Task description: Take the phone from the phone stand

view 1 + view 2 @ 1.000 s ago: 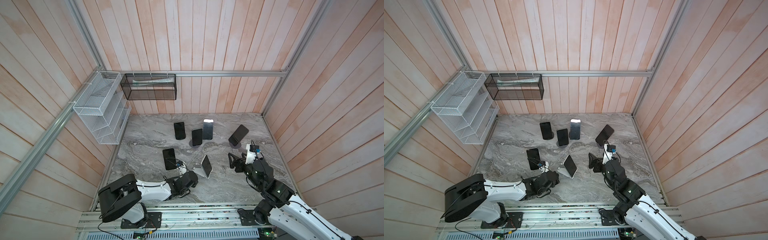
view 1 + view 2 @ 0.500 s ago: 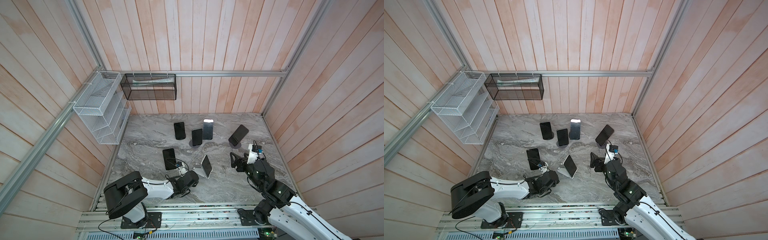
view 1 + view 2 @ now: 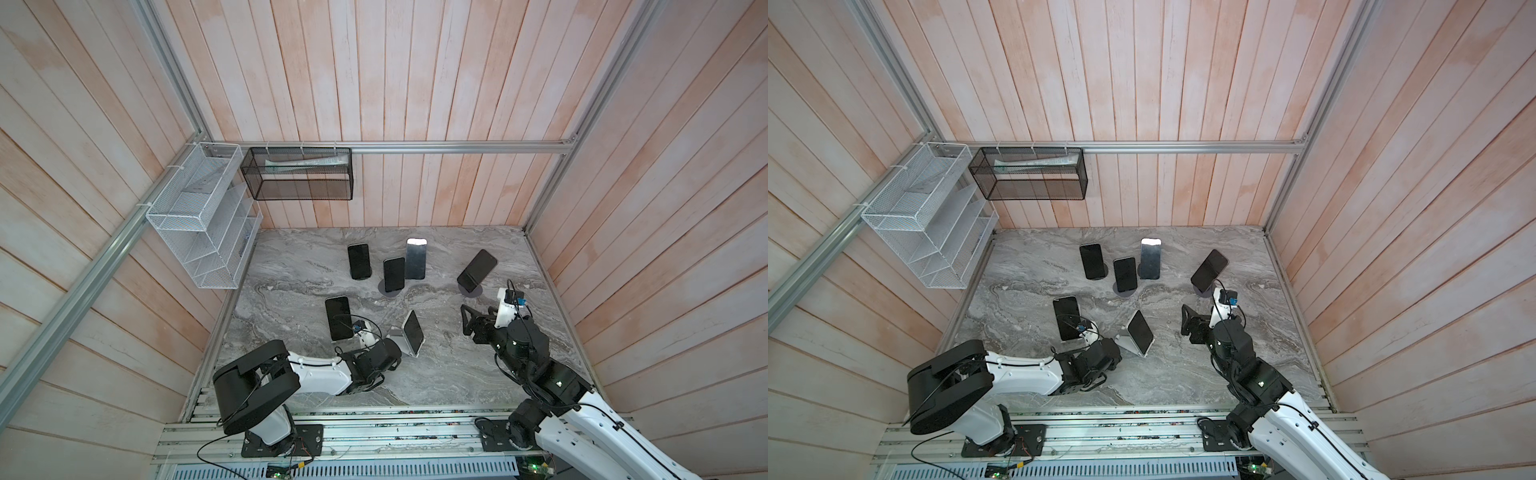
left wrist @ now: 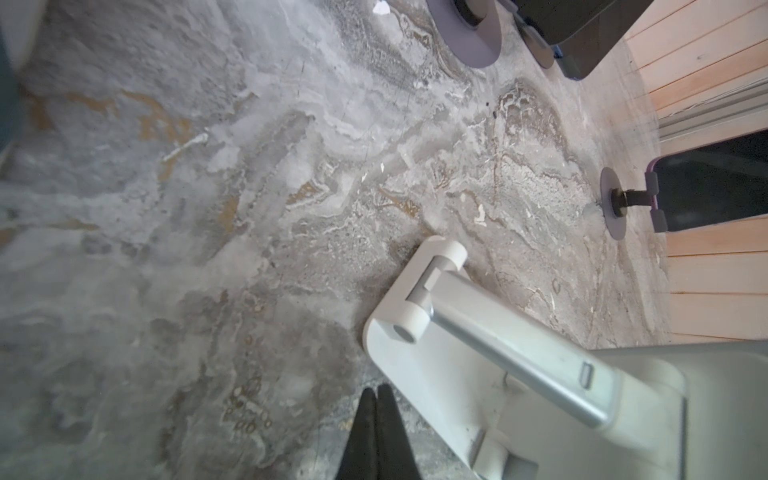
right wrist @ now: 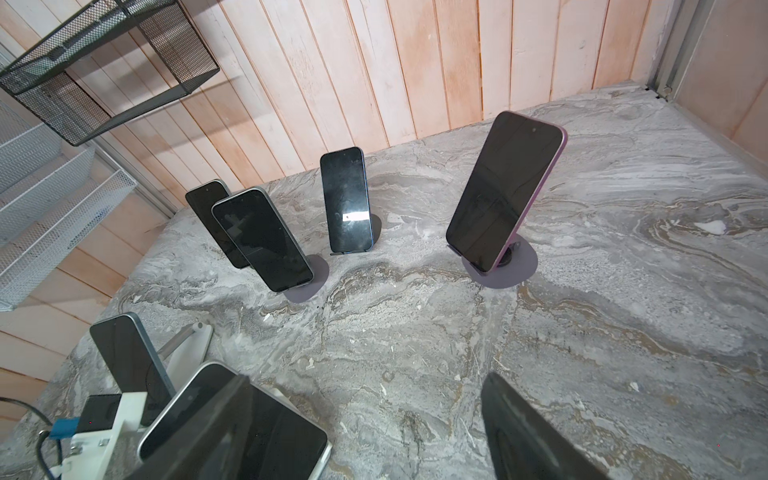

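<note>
The nearest phone (image 3: 413,332) leans on a white and silver phone stand (image 3: 398,336) at the front middle of the marble top; both top views show it (image 3: 1140,331). My left gripper (image 3: 390,358) lies low just to the front left of the stand's base, shut and empty; in the left wrist view its black fingertips (image 4: 376,399) meet beside the white base (image 4: 419,374). My right gripper (image 3: 464,322) hovers to the right of the phone, open and apart from it. In the right wrist view the phone (image 5: 270,440) sits partly behind one of the right gripper's (image 5: 365,419) fingers.
Several other phones stand on stands: one at the front left (image 3: 338,318), three at the back (image 3: 394,274), one pink-edged at the back right (image 3: 477,271). A white wire rack (image 3: 199,216) and a black mesh basket (image 3: 297,178) hang on the walls.
The left arm's shoulder and elbow have swung slightly to the right, its gripper staying by the stand's base. The right gripper has edged a little to the right, still open.
</note>
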{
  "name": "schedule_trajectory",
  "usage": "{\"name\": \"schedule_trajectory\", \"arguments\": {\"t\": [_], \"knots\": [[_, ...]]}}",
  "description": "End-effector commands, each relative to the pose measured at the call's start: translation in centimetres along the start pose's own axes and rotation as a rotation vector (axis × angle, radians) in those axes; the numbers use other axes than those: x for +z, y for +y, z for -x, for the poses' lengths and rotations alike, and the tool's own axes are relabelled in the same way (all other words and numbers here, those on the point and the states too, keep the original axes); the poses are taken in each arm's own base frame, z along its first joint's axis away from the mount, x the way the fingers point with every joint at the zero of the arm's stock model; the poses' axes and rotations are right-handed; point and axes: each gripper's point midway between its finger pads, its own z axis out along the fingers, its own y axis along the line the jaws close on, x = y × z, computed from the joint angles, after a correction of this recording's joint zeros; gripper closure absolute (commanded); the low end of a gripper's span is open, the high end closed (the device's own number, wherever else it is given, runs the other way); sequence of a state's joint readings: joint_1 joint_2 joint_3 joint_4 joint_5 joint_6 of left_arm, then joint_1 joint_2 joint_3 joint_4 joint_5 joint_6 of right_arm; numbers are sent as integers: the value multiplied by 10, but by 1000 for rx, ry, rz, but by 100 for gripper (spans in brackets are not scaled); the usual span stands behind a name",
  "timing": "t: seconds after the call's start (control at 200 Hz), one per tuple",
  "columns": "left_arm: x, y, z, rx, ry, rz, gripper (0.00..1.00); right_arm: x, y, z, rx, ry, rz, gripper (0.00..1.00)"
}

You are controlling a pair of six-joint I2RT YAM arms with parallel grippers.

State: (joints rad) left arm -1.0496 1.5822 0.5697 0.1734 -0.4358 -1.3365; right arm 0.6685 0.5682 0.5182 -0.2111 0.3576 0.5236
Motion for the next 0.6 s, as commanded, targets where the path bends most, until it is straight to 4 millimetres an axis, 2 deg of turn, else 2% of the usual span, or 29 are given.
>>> {"name": "schedule_trajectory", "arguments": {"t": [0.0, 0.315, 0.595], "knots": [[6, -2, 7, -9, -37, 10, 100, -1, -1, -4, 10, 20, -2, 13], [17, 4, 3, -16, -25, 19, 100, -2, -2, -2, 11, 21, -7, 13], [23, 3, 13, -1, -46, 18, 100, 0, 0, -3, 19, 27, 1, 13]]}}
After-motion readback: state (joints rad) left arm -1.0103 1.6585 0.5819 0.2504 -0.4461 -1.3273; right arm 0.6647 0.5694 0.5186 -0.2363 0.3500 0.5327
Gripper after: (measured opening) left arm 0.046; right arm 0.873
